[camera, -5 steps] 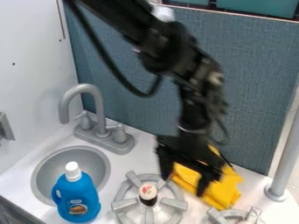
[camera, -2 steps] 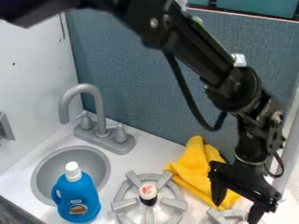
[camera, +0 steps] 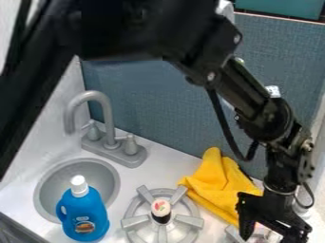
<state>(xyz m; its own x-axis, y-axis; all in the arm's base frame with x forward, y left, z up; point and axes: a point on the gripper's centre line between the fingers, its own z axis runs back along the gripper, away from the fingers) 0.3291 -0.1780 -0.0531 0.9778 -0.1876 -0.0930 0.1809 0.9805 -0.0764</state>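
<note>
Likely positioning: we're seeing the gripper [camera: 270, 234] spread apart, burner [camera: 234, 233] beneath it, probably needing careful lowering next.

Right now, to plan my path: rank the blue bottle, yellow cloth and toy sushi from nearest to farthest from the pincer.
1. Yellow cloth, up-left of the pincer in the camera view.
2. Toy sushi, at the burner's centre.
3. Blue bottle, farther left, by the sink.

"First entries?"

"Blue plastic bottle with white cap [camera: 84, 213], one; round grey sink [camera: 45, 190], one; curved grey faucet [camera: 107, 114], one."

"Remainder?"

"Crumpled yellow cloth [camera: 220, 186], one; black-and-white sushi roll [camera: 161, 210], one; round grey burners [camera: 135, 221], two."
</note>
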